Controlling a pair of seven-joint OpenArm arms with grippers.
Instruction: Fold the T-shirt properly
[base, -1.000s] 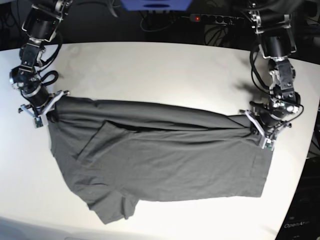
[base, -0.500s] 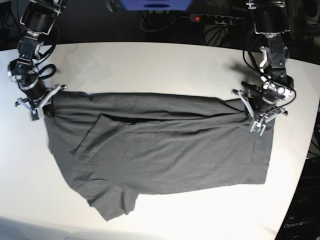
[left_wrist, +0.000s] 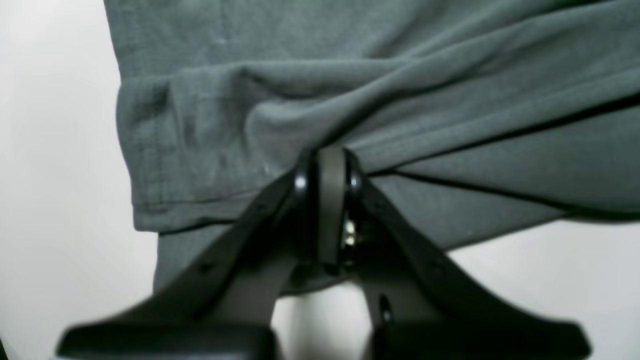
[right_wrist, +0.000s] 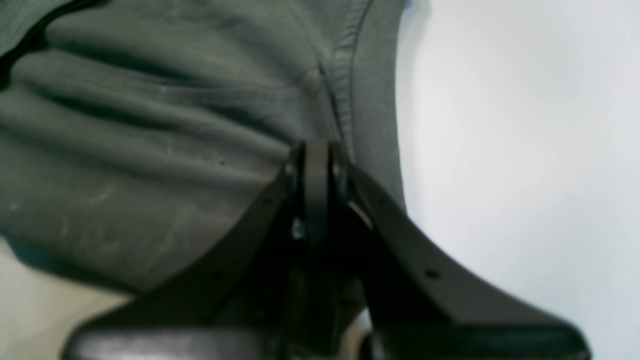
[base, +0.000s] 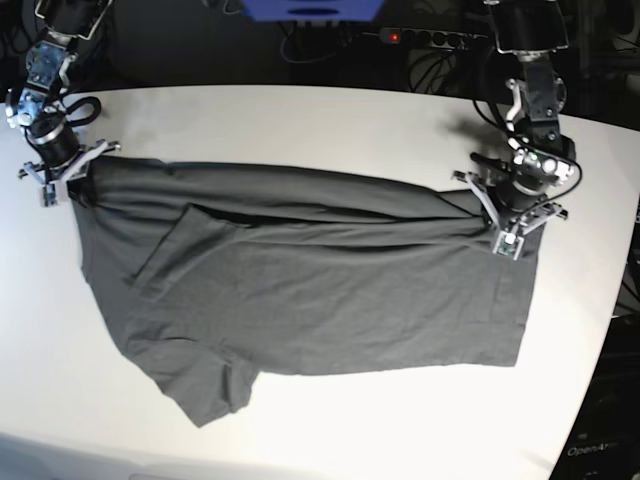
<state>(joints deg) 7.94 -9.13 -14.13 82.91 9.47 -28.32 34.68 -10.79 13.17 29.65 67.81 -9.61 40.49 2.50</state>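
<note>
A dark grey T-shirt (base: 310, 290) lies spread across a white bench (base: 300, 120), stretched between two robot arms that each pinch one end of its far edge. In the base view the left gripper (base: 508, 222) sits at the picture's right, its jaws closed on a bunched corner of the fabric near the hem. The right gripper (base: 62, 180) sits at the picture's left, likewise clamped on the shirt's upper corner.

The far edge of the garment runs as a taut, rolled ridge from one gripper to the other, with long creases following it. Below that ridge the cloth lies flat on the bench, one short sleeve (base: 215, 385) jutting toward the near edge at lower left.

The left wrist view shows the black jaws pressed together on gathered folds beside the stitched hem (left_wrist: 150, 165), white bench visible on both sides. The right wrist view shows the same tight pinch, next to a stitched seam (right_wrist: 345, 65), with bare bench to the right.

Behind the bench, a power strip (base: 430, 38) with a red light lies among dark cables.
</note>
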